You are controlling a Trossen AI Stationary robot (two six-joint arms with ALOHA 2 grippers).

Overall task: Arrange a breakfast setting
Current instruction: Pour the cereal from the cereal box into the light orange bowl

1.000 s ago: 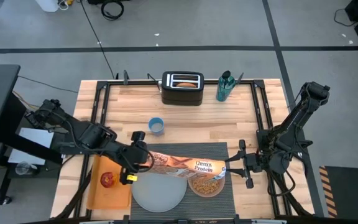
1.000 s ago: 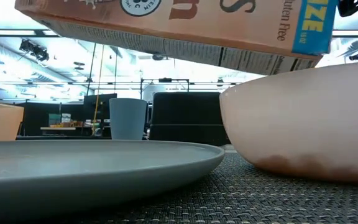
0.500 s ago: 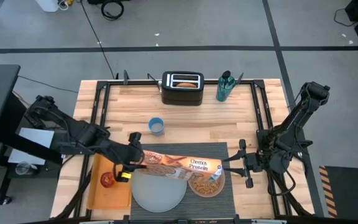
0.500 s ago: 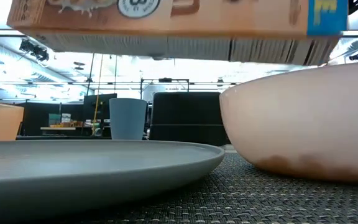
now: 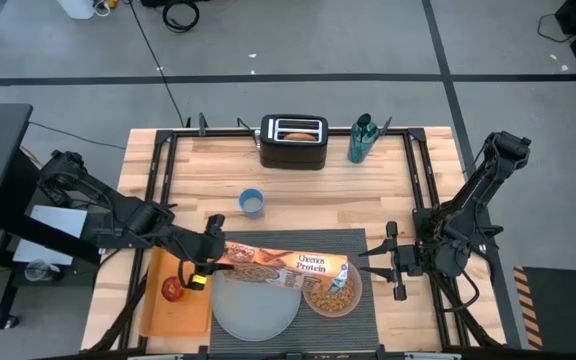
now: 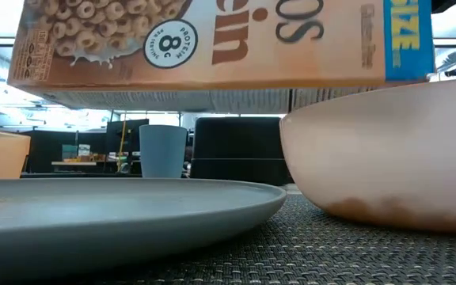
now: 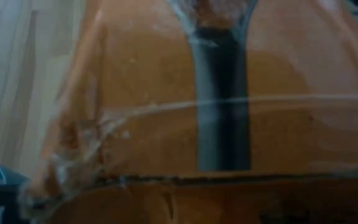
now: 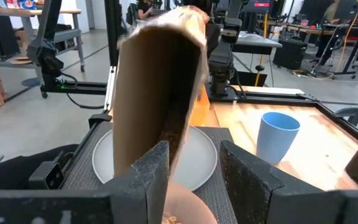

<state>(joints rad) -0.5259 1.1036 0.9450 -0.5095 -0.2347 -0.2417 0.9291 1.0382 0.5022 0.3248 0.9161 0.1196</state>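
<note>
Now the cereal box [image 5: 286, 265] lies tipped over the pink bowl [image 5: 333, 297].
Left gripper [image 5: 211, 256] is clamped on the box's end; right gripper [image 5: 378, 262] waits beside the bowl, fingers apart.

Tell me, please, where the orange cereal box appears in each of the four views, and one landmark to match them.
High view: cereal box lies across the centre, over the placemat, its end above the pink bowl.
Low view: cereal box fills the top, above the bowl.
Left wrist view: box fills the picture.
Right wrist view: box centre, open end toward the camera.
Shared landmark: blue cup.
</note>
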